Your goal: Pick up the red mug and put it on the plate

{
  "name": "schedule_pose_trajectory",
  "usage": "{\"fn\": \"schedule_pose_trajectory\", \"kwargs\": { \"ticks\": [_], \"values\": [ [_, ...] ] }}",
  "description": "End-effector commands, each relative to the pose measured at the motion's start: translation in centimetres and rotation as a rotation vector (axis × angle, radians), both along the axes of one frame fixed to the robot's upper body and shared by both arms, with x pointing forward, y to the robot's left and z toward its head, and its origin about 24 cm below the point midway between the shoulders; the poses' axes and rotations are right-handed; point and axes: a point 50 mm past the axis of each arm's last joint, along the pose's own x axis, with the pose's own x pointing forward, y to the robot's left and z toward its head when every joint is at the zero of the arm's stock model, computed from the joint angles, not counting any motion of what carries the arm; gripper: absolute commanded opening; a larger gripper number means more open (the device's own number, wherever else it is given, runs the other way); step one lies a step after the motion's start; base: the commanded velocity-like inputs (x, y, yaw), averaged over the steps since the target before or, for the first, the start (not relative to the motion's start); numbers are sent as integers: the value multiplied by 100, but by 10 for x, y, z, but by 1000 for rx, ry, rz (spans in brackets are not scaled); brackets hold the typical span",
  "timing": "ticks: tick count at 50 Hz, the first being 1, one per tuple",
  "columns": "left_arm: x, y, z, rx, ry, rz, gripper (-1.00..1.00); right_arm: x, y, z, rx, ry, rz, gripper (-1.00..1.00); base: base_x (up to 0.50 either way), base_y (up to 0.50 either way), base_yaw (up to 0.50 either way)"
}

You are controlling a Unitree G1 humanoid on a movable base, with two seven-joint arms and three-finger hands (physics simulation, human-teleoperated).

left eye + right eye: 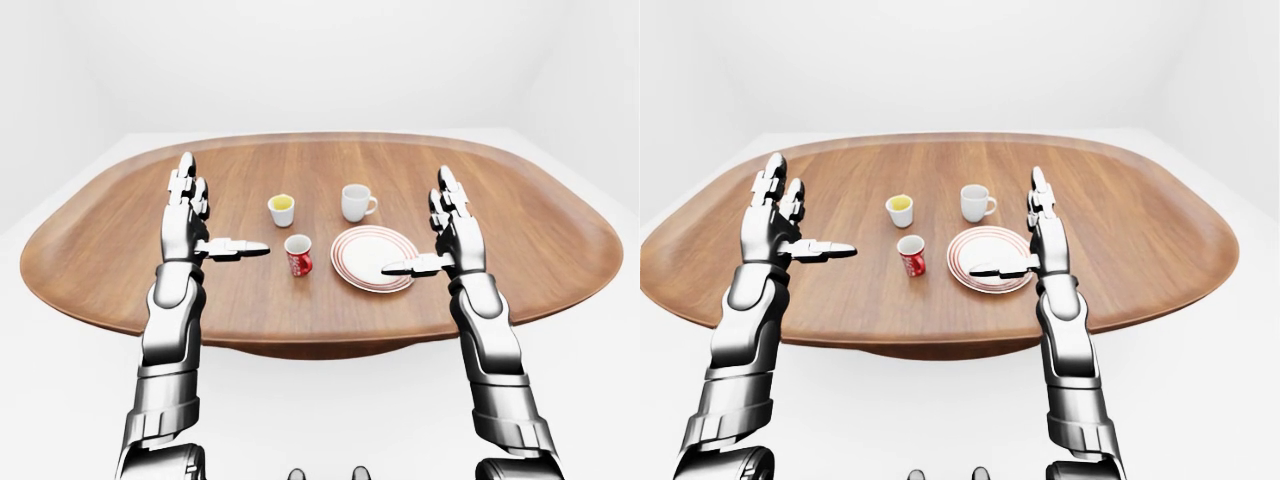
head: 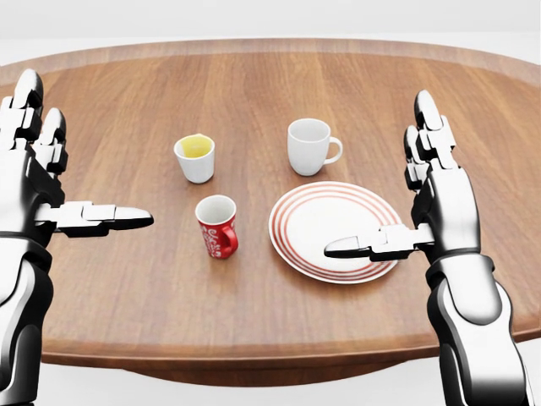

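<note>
- Hovering over the wooden table (image 2: pixel 279 296) at the right of the head view, the right hand (image 2: pixel 439 199) is spread wide, two fingers pointing up the frame and the thumb (image 2: pixel 363 245) reaching left over the plate's right rim; it holds nothing.
- Mirroring it at the left edge of the head view, the left hand (image 2: pixel 34 182) is equally splayed and empty, thumb pointing right toward the mugs but well apart from them.
- Judging by this posture, both palms face inward as a ready stance either side of the crockery; no reach for a grasp has begun yet.
- The red mug (image 2: pixel 217 226) stands upright on the table just left of centre in the head view, between the two hands, with its handle turned to the lower right. Its interior looks white and empty.
- Just beside it to the right lies the red-ringed plate (image 2: pixel 313 207), flat and bare, apart from the mug by a narrow strip of wood. That closeness makes the transfer short, I judge.
- The left thumb points more directly at the red mug, yet the handle faces the plate side, which may favour the right hand.
- Above the red mug in the frame sits a handleless white cup (image 2: pixel 195 157) with something yellow inside.
- Above the plate stands a white mug (image 2: pixel 309 145), handle to the right, seemingly empty.
</note>
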Motion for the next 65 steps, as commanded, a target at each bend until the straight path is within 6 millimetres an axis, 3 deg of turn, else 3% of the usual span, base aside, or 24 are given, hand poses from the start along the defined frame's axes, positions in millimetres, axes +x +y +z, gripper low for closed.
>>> {"fn": "schedule_pose_trajectory", "kwargs": {
  "ticks": [1,65],
  "values": [
    [-1,2,0,1,-1,6,100,-1,1,2,-12,-6,4,100,21,0,0],
    [-4,6,1,-1,-8,8,100,-2,5,10,-34,-41,22,100,22,0,0]
  ]
}}
